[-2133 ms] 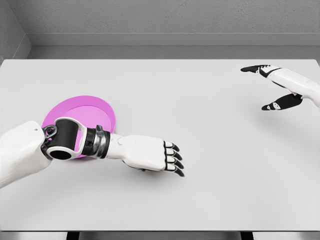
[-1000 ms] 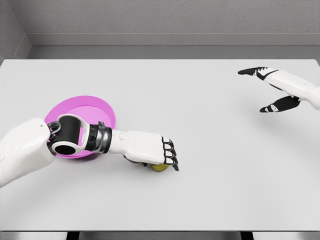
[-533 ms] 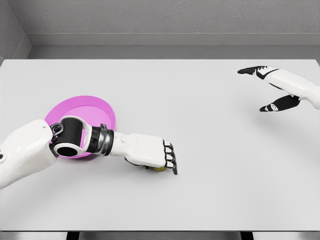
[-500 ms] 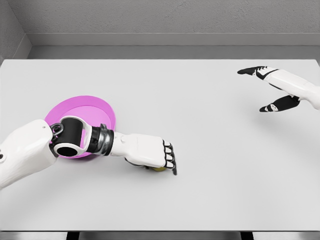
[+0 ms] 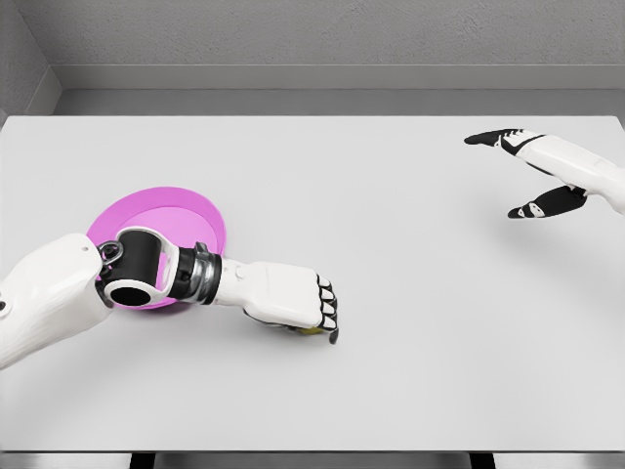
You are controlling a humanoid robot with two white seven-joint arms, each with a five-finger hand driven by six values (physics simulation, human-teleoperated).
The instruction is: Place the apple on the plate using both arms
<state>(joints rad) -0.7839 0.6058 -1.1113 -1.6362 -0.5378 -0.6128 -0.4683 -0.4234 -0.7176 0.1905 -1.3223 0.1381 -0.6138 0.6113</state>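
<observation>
A yellow-green apple point(image 5: 311, 329) shows only as a sliver under my left hand point(image 5: 314, 315), whose black-tipped fingers curl down over it just right of centre-left on the white table. The pink plate point(image 5: 186, 215) lies at the left, partly covered by my left forearm and wrist. My right hand point(image 5: 522, 174) hovers at the far right with thumb and fingers spread wide, holding nothing.
The white table point(image 5: 391, 244) spans the whole view, with a grey wall behind its far edge and a dark gap below its near edge.
The left hand's fingers have curled down over the apple and the hand has drawn slightly left, toward the plate. The apple is more hidden than a second ago. The right hand has barely moved.
</observation>
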